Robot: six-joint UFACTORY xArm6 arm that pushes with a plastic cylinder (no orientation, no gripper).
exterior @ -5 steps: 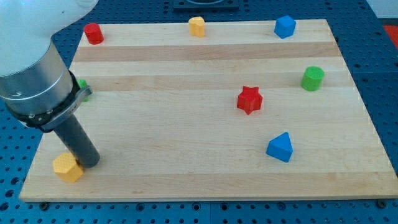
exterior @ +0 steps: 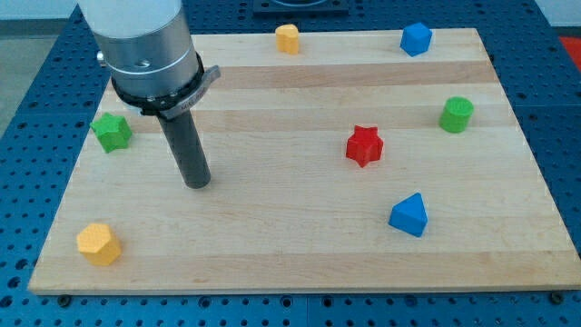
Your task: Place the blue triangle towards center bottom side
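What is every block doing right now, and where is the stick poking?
my tip: on the board, touching no block, between the green star and the red star.
blue triangle: lying flat, lower right, untouched.
red star: flat, alone.
green star: flat, near left edge.
green cylinder: upright, right edge.
blue block: top right.
yellow block: top edge.
yellow hexagon: bottom left corner.

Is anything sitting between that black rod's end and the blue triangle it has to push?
Nothing visible. Bare wood lies between my tip and the blue triangle; the red star sits above that line.
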